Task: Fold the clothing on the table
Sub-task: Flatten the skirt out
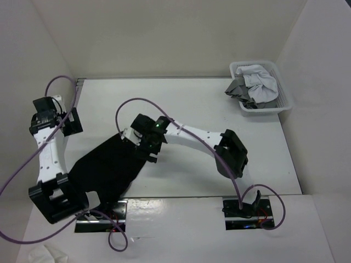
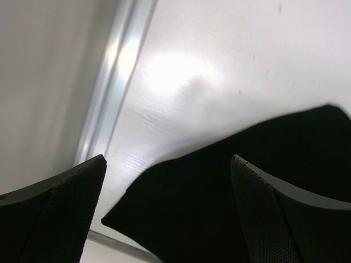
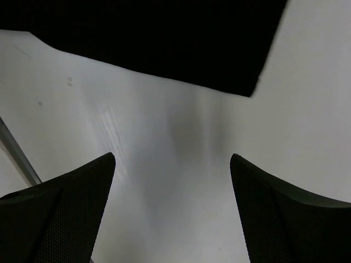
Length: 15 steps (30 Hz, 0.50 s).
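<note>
We see the black garment (image 1: 109, 164) spread flat on the near-left part of the white worktop (image 1: 186, 98), between the two arms. Our left pincer (image 2: 167, 161) is released, jaws wide and holding nothing, and its wrist view looks onto a corner of the cloth near the metal edge strip (image 2: 109, 93). Our right pincer (image 3: 173, 156) is likewise released over bare worktop, with a garment corner just ahead, while a white basket (image 1: 264, 111) of white and grey clothes sits far right.

The top view looks down on the whole table (image 1: 192, 104); both wrist views face it closely, sharing the clothing (image 1: 109, 164).
</note>
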Motion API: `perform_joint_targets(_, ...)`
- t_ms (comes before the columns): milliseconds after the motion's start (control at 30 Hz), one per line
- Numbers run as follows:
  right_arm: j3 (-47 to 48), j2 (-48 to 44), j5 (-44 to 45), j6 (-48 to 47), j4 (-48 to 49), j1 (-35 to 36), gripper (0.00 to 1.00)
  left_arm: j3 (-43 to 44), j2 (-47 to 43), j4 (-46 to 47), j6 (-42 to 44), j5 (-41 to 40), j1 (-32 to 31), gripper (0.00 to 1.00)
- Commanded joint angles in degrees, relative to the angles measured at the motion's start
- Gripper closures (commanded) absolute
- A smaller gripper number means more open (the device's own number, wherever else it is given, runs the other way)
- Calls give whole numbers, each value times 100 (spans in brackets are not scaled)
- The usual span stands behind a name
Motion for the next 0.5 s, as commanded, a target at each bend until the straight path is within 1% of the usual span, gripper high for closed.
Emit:
perform_joint_targets(0, 387, 299, -31, 73, 417, 76, 11, 37, -725, 324, -281, -18, 219, 0)
perform_joint_targets(100, 501, 511, -32, 153, 524, 129, 11, -95, -1121, 325, -335, 35, 281, 0)
perform_joint_targets(133, 502, 572, -32, 222, 698, 129, 11, -96, -1253, 325, -335, 35, 342, 0)
perform_joint_targets(200, 607, 661, -32, 285, 831, 182, 11, -244, -1307, 325, -335, 97, 343, 0)
perform_joint_targets(233, 607, 809, 21, 346, 1058, 234, 11, -315, -1376, 325, -282, 97, 343, 0)
perform_joint_targets(333, 660, 872, 21, 425, 1261, 234, 11, -377, -1438, 272, -282, 97, 343, 0)
perform_joint_targets(467, 896, 1205, -32, 627, 1385, 234, 11, -447, -1570, 272, -282, 97, 343, 0)
